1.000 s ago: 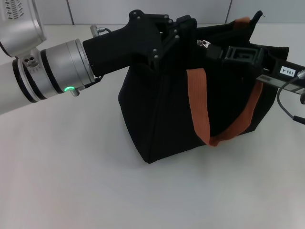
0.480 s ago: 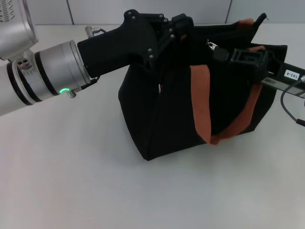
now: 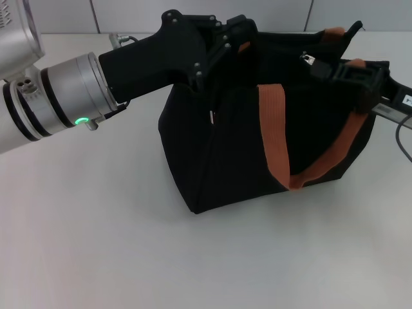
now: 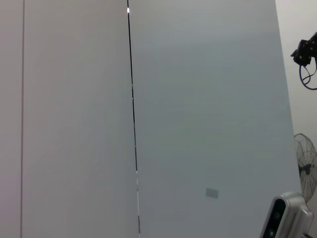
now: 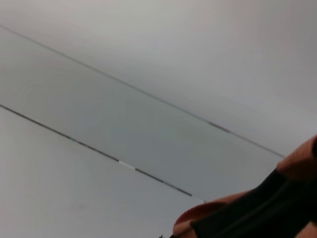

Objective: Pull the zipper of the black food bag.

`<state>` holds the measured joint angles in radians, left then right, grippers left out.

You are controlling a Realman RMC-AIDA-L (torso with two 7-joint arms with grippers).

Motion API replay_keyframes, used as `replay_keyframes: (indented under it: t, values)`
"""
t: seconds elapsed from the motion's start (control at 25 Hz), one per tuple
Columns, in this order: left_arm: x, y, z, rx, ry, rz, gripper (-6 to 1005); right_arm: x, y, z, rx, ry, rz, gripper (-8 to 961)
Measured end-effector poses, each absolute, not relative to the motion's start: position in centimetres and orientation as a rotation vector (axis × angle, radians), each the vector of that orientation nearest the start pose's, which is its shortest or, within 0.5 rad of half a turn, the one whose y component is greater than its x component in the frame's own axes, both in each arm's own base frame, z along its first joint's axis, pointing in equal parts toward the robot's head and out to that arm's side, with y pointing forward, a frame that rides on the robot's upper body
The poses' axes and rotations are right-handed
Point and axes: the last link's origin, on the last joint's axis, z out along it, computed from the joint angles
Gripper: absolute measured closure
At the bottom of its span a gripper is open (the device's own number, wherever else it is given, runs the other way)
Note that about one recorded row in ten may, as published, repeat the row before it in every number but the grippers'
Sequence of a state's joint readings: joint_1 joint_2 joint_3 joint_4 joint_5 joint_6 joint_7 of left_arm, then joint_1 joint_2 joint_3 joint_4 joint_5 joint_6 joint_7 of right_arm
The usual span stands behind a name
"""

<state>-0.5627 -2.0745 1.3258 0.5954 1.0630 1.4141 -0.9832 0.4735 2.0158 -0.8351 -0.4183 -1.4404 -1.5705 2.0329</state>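
So over on the left, the left gripper (image 3: 239,33), a chunky black housing on a silver arm with a little green light, is planted on the top left corner of the big boxy black fabric food bag (image 3: 225,148). Its fingers look pinched shut on the bag's top edge there, though they blend into the dark fabric so I can't make out the exact contact. The bag sits on a plain white surface (image 3: 96,244), well below and in front of those fingers. Hanging down the bag's front face, between the two grippers, is a brown-orange strap handle (image 3: 273,138) in a loop, and a second orange strap (image 3: 333,31) peeks up at the back rim. Further right along the top edge is the small silver metal zipper pull tab (image 3: 309,60), touching the tip of the right gripper (image 3: 322,67), which comes in from the right edge. Its fingers seem closed on the zipper, but I honestly can't tell how tight. The right wrist view just catches a bit of orange strap and black fabric up close.
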Motion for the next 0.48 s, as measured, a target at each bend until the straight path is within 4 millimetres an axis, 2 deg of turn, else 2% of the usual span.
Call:
replay_keyframes:
  t: [0.48]
  values:
    - [-16.0, 35.3, -2.1, -2.498, -0.072, -1.232, 879, 28.4, 32.1, 3.2, -2.047, 1.7, 1.46, 955]
